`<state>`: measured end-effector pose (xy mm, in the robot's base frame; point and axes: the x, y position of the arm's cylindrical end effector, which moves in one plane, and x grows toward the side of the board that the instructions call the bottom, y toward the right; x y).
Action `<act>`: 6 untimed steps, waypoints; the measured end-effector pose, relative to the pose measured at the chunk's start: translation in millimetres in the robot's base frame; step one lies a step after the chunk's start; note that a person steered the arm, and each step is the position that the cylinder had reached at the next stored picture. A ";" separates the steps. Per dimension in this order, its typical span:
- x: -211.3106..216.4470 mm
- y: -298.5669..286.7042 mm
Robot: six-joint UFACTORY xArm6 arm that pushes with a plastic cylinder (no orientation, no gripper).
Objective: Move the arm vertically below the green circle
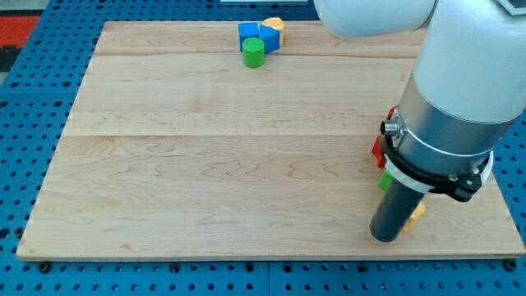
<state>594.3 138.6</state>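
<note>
At the far edge of the table [205, 164], the green circle [253, 53] touches blue blocks [249, 34], with a yellow block [274, 25] behind them. My tip [384, 236] stands near right, well apart, beside red [377, 150], green [383, 181] and orange [417, 212] blocks. The tool is a bare rod without jaws.

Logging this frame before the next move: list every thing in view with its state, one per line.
my tip: on the board, lower right, far from the green circle.
green circle: upright, touching the blue block.
blue block: beside the yellow block.
yellow block: at the top edge.
red block, green block, orange block: mostly hidden by the arm.
</note>
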 end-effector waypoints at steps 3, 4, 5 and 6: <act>-68.9 -60.8; -85.2 -85.8; -85.9 -85.8; -85.9 -85.9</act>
